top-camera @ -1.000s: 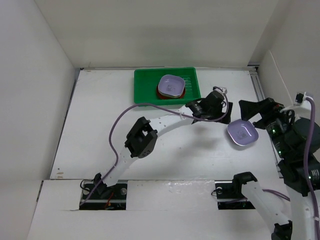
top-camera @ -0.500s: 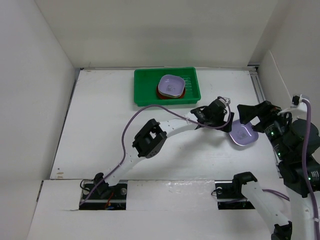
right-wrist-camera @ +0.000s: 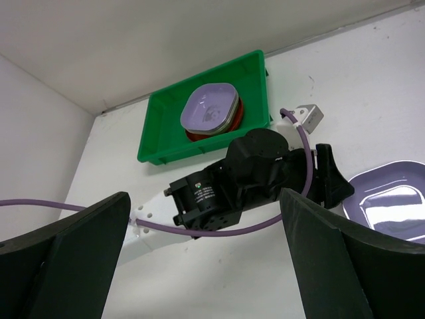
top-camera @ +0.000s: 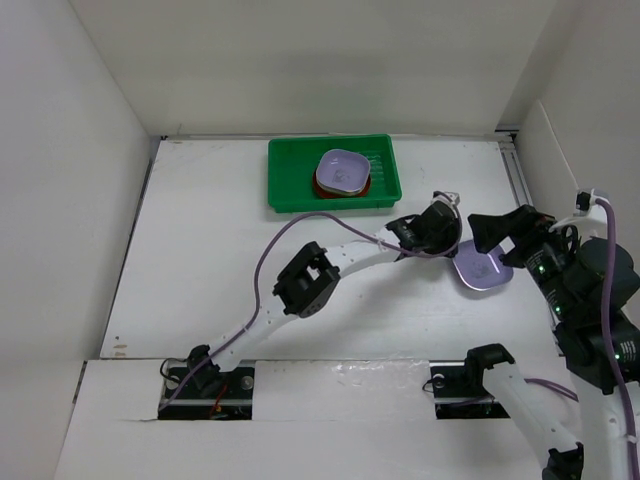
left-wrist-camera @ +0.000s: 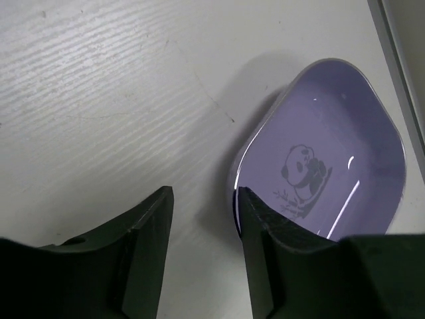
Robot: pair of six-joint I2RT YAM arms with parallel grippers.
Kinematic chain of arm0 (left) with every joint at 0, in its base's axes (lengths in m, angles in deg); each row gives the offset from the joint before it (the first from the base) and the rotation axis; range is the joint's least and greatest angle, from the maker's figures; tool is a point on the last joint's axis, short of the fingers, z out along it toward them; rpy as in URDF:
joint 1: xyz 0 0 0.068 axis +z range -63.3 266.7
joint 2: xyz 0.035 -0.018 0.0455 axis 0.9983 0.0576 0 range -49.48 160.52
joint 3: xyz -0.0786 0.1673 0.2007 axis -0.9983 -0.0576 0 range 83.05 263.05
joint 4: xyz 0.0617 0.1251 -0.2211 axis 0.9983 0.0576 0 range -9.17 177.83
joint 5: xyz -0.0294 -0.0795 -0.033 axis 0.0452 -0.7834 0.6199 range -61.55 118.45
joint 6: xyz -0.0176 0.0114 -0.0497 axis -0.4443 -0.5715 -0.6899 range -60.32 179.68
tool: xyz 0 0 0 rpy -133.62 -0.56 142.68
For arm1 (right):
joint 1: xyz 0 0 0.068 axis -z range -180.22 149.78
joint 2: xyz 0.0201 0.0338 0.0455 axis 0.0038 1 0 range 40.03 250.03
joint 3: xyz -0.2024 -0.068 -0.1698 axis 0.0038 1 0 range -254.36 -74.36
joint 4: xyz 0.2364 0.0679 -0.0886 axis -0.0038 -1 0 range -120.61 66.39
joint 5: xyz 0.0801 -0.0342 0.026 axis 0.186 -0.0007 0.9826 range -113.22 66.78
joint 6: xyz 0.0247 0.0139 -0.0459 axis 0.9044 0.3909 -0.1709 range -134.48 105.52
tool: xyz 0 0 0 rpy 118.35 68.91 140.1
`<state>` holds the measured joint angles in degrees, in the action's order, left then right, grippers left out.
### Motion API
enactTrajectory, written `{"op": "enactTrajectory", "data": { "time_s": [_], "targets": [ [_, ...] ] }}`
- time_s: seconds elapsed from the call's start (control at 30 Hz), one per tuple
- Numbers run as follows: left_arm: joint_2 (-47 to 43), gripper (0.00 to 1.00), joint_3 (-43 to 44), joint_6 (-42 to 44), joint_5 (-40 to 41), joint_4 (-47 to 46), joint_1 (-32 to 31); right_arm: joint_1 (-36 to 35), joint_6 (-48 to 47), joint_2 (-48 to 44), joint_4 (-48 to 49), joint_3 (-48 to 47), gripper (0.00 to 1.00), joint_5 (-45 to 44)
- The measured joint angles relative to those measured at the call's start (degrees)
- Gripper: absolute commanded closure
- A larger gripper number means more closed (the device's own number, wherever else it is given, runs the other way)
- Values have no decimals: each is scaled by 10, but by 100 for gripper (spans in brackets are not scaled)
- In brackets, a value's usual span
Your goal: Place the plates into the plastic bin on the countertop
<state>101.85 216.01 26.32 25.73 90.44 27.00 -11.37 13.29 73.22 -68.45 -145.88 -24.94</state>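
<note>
A lavender plate [top-camera: 486,272] with a panda motif [left-wrist-camera: 304,169] lies on the white countertop [top-camera: 220,260] at the right. My left gripper [top-camera: 452,248] is at its left rim. One finger [left-wrist-camera: 262,232] sits over the inside of the plate against the rim, the other finger [left-wrist-camera: 143,232] outside with bare countertop between, so the jaws are narrowed but open. My right gripper [top-camera: 500,238] hovers wide open just beyond the plate [right-wrist-camera: 392,199], holding nothing. The green plastic bin [top-camera: 285,180] at the back holds a lavender plate [top-camera: 340,170] stacked on a red one [top-camera: 319,189].
White walls bound the countertop on the left, back and right. A metal rail [top-camera: 520,180] runs along the right edge. The left arm's wrist and purple cable [right-wrist-camera: 265,229] lie between the right gripper's fingers [right-wrist-camera: 66,259] in its view. The bin [right-wrist-camera: 166,129] stands beyond.
The left arm has reached further right to the lavender plate's rim and its jaws have narrowed round it. The right gripper has shifted slightly left, still wide open.
</note>
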Motion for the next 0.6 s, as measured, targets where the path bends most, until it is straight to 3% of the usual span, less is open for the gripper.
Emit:
{"op": "enactTrajectory", "data": {
  "time_s": [0.13, 0.17, 0.23, 0.43, 0.6],
  "targets": [
    [11, 78, 19, 3, 27, 4, -6, 0, -4, -5, -8, 0, 0, 2],
    [13, 90, 21, 3, 30, 4, -7, 0, -5, -6, -10, -1, 0, 2],
    [15, 100, 21, 2, 34, 5, -10, 0, -8, -7, -12, -1, 0, 2],
    [7, 100, 16, 1, 72, 17, -15, 0, -11, -7, -13, -1, 0, 6],
    [-56, 100, -24, 1, 95, 70, 7, 0, -10, -7, -8, 4, 0, 19]
  ]
}}
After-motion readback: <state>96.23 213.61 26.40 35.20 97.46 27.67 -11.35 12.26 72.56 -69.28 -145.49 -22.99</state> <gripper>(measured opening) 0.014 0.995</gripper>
